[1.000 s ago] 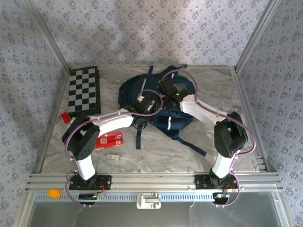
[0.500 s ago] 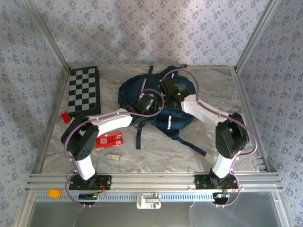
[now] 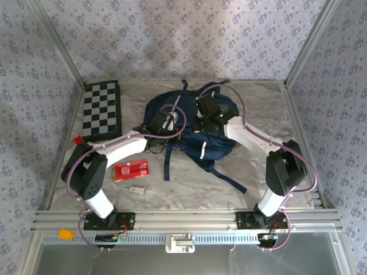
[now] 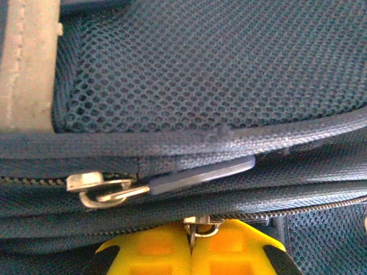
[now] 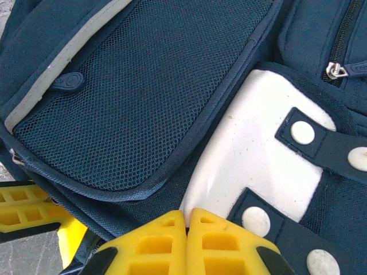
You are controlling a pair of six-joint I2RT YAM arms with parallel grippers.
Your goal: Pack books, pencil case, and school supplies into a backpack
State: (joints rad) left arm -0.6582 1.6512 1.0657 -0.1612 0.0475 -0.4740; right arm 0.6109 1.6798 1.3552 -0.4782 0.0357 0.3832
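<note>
Well to the left of the backpack (image 3: 215,146), a black-and-white chequered board (image 3: 102,110) is laid flat on the surface (image 3: 264,109), and a tiny red block (image 3: 78,140) is seen just off the board's near corner. The red pencil case (image 3: 131,170) is laid flat to the backpack's near left, apart from it. The small pale stick-like item (image 3: 136,189) is placed just on the near side of the case, farther from the backpack. The backpack itself is laid on the middle of the surface, with its straps trailed toward the near edge.

The left tool (image 4: 191,240) is set against the backpack's left part. Its yellow fingers are clenched together on a metal zipper pull (image 4: 199,225) at a closed zip. The right tool (image 5: 186,229) is set on the backpack's front, with its fingers pressed shut at the edge of a pale buckle patch (image 5: 252,166), beside a mesh pocket (image 5: 149,97). Whether fabric is pinched there cannot be told.
</note>
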